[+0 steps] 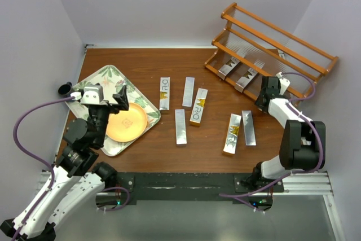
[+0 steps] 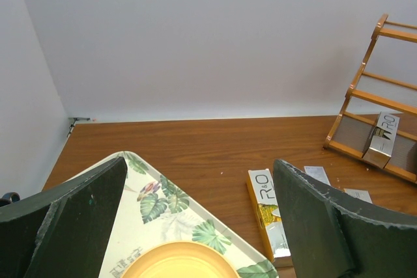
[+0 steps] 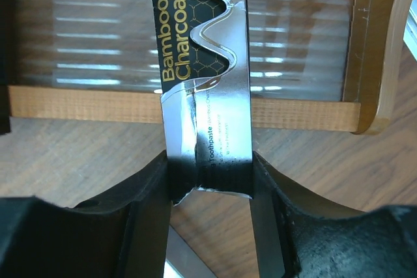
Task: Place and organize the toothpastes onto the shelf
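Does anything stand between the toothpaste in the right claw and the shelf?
Nothing visible does. The right claw holds the toothpaste with its far end already over the front rail and clear panel of the shelf.

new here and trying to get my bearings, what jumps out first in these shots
The right arm's fingers are shut on a silver Bamboo Charcoal toothpaste carton, poised across the front rail of the orange-brown shelf at far right, where two cartons sit on the lowest tier. Six more cartons lie scattered mid-table, and the left arm's fingers hang open over the leaf-patterned tray with its orange plate at left.
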{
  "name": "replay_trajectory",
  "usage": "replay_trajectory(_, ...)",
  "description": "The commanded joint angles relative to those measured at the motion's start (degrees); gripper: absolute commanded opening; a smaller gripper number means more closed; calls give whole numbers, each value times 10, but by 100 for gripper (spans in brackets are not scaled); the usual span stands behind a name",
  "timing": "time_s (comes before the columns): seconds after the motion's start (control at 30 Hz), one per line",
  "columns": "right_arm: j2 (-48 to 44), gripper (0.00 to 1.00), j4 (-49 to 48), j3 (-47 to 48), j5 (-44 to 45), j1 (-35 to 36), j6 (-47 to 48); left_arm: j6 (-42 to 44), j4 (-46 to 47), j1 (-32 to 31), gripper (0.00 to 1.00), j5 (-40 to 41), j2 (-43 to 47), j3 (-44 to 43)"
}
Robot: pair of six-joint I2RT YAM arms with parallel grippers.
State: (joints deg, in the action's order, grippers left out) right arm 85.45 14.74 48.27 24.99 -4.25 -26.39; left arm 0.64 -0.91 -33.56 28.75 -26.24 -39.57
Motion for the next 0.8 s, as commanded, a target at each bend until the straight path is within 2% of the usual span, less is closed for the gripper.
replay_trajectory(0.0,-32,36,-59,-3,35,1,-33,1,28,-4,100,0,-1,2)
replay_trajectory(0.13,-37,28,-81,-7,57,1,-45,2,28,-4,100,1,0,1)
replay_trajectory(0.3,-43,27,-107,-16,72,1,-43,2,28,-3,100,1,0,3)
replay_trajectory(0.5,-8,27,-112,12,68,0,-18,2,29,-4,100,1,-2,3)
replay_trajectory(0.77,35,31,-111,31,52,0,-31,3,29,-4,100,3,-1,4)
